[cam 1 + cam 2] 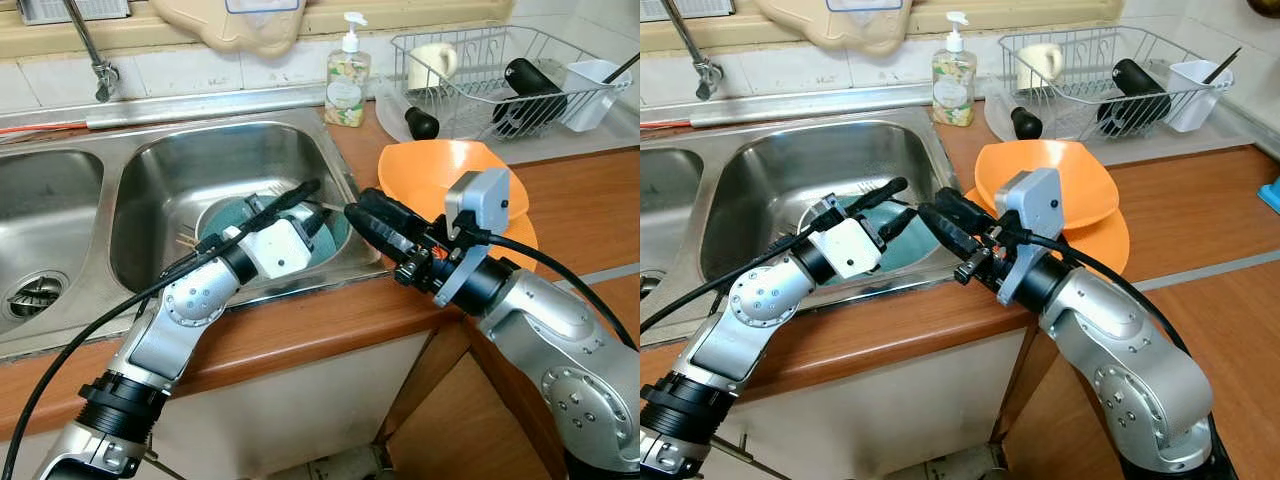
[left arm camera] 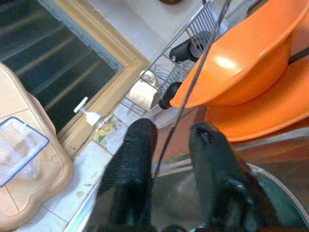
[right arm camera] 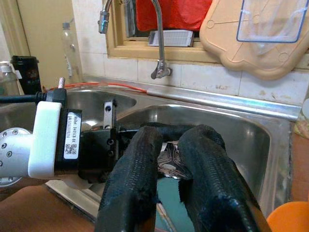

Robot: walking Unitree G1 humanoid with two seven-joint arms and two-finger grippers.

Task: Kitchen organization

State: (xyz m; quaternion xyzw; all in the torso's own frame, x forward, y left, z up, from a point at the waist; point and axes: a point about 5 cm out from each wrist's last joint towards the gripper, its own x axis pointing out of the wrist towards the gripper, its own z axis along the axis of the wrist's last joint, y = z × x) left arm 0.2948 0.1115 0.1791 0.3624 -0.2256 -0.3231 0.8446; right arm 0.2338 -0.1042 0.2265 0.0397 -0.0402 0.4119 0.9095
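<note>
A teal plate (image 1: 338, 238) lies in the right basin of the steel sink (image 1: 200, 160). My left gripper (image 1: 315, 203) hovers above it, its fingers apart, with a thin dark line running between them in the left wrist view; I cannot tell what that line is. My right gripper (image 1: 355, 208) reaches in over the sink's right rim and meets the left one tip to tip. In the right wrist view its fingers (image 3: 145, 159) are closed on a small silver utensil (image 3: 169, 162). An orange bowl (image 1: 440, 170) sits on an orange plate (image 1: 525, 240) just right of the sink.
A wire dish rack (image 1: 500, 75) with a mug, a white cup and black-handled items stands at the back right. A soap bottle (image 1: 347, 85) is behind the sink and a faucet (image 1: 95, 60) at the back left. The left basin (image 1: 35, 295) has a drain. The wooden counter (image 1: 590, 210) runs right.
</note>
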